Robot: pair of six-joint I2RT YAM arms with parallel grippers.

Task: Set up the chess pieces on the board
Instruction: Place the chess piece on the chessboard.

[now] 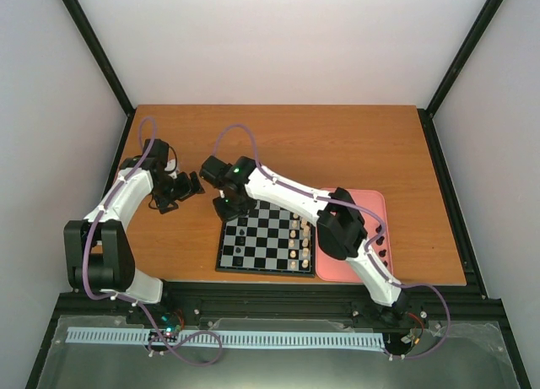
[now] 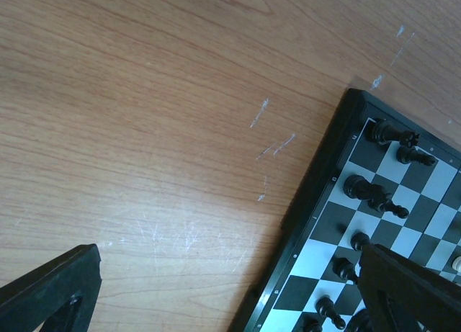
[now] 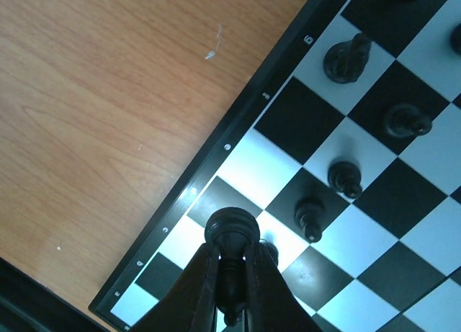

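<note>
While the right gripper [image 3: 230, 271] is clenched on a black piece [image 3: 230, 227], holding it over the squares next to the rim of the board [image 3: 225, 148], the other black chess pieces [image 3: 344, 179] stand upright on nearby squares along that side. Cream-white pieces [image 1: 299, 237] line the opposite side. The pink tray [image 1: 371, 202] lies just beside the board's right edge and has a few dark pieces [image 1: 384, 252] in it, partly hidden by the right arm [image 1: 287, 191]. The left gripper [image 1: 181, 191] hangs released, fingers wide apart, above the wooden table [image 1: 337, 144] left of the board.
</note>
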